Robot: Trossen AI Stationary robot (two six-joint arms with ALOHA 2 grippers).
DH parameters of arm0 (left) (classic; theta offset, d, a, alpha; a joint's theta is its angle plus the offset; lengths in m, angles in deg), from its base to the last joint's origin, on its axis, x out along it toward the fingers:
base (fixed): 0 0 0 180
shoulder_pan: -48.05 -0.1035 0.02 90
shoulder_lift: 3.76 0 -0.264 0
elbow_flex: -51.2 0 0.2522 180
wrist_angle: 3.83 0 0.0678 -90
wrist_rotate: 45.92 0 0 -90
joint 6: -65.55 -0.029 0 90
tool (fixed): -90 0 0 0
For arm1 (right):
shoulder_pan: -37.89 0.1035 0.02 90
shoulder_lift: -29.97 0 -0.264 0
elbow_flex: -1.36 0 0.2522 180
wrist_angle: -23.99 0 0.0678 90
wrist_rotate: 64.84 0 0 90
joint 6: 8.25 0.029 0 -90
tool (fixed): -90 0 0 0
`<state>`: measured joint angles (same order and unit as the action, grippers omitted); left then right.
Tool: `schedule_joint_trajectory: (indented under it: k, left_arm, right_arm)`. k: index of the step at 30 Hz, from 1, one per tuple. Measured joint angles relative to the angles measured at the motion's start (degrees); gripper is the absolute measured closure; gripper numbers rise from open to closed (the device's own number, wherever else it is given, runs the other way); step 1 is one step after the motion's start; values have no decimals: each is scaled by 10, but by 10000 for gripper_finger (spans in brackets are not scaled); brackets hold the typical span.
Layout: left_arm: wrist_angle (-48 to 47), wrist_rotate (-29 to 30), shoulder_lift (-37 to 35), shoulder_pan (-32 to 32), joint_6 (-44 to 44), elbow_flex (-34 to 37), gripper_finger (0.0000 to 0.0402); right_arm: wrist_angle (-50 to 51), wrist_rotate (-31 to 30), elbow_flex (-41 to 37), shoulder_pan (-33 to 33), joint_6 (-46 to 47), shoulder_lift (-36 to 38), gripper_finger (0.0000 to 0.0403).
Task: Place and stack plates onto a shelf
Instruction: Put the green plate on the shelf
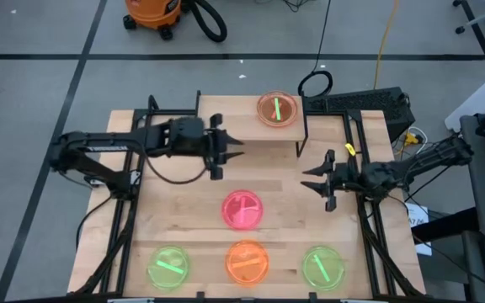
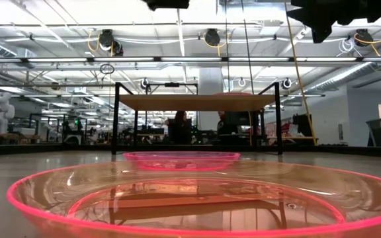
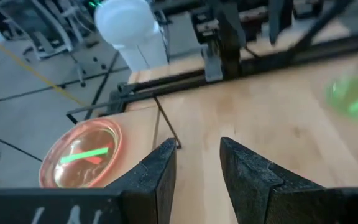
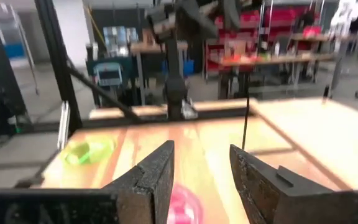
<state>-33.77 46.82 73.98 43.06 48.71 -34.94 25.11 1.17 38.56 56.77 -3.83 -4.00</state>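
Observation:
The shelf point(image 1: 251, 126) stands at the table's far middle on black legs. One orange plate with a green streak point(image 1: 278, 109) lies on its right end and shows in the left wrist view point(image 3: 82, 152). A pink plate point(image 1: 242, 209) lies flat mid-table. Along the near edge lie a green plate point(image 1: 168, 266), an orange plate point(image 1: 247, 261) and a second green plate point(image 1: 322, 266). My left gripper point(image 1: 238, 150) hovers open just off the shelf's near left part. My right gripper point(image 1: 310, 178) hovers open off the shelf's near right corner, right of the pink plate point(image 4: 185, 205).
The shelf's thin black leg point(image 3: 166, 121) stands just ahead of my left fingers, and another leg point(image 4: 246, 121) ahead of my right ones. Black frame rails point(image 1: 369, 236) run along the table's sides. Bare wood lies between the pink plate and the shelf point(image 2: 197, 101).

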Motion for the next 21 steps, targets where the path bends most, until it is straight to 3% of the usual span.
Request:
schedule_joint_trajectory:
  k: [7, 12, 21]
  left_arm:
    - [188, 1, -66, 20, 67, 150, 270]
    - [292, 2, -74, 30, 89, 220, 270]
    - [310, 2, -74, 41, 126, 247, 270]
  right_arm:
    - [156, 0, 90, 0, 40, -34, 266]
    - [230, 2, 100, 0, 96, -52, 266]
    - [247, 32, 100, 0, 146, -79, 266]
